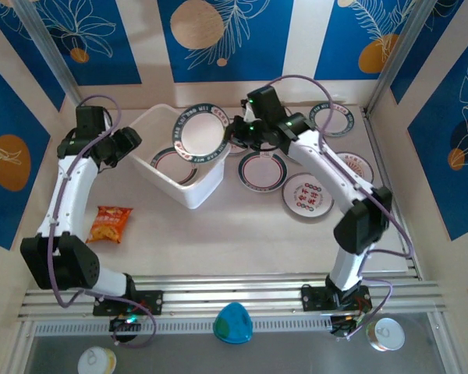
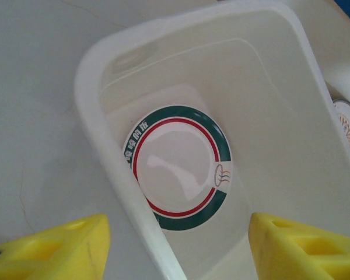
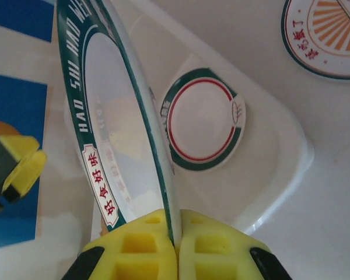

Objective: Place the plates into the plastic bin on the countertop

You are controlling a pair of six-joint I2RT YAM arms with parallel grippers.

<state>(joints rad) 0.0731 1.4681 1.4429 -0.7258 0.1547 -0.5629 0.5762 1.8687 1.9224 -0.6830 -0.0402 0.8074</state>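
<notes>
My right gripper (image 1: 234, 134) (image 3: 175, 245) is shut on the rim of a green-rimmed plate (image 1: 201, 132) (image 3: 114, 116), holding it on edge above the plastic bin (image 1: 195, 191) (image 3: 280, 169). Another green-and-red-rimmed plate (image 1: 174, 165) (image 2: 178, 166) (image 3: 203, 119) lies flat on the bin's floor. My left gripper (image 1: 129, 144) (image 2: 178, 256) is open over the bin's left wall (image 2: 122, 192), with nothing between its fingers (image 2: 52, 248). Several plates lie on the countertop (image 1: 218, 234) right of the bin: a green-rimmed one (image 1: 263, 170), a red-dotted one (image 1: 308, 195), a sunburst one (image 1: 351, 165) (image 3: 329, 35), and one at the back (image 1: 333, 118).
An orange snack packet (image 1: 109, 224) lies on the countertop in front of the left arm. Aluminium rails (image 1: 234, 292) run along the near edge, and blue-and-cream patterned walls (image 1: 218, 31) close in the back and sides. A teal object (image 1: 232, 323) sits below the rails.
</notes>
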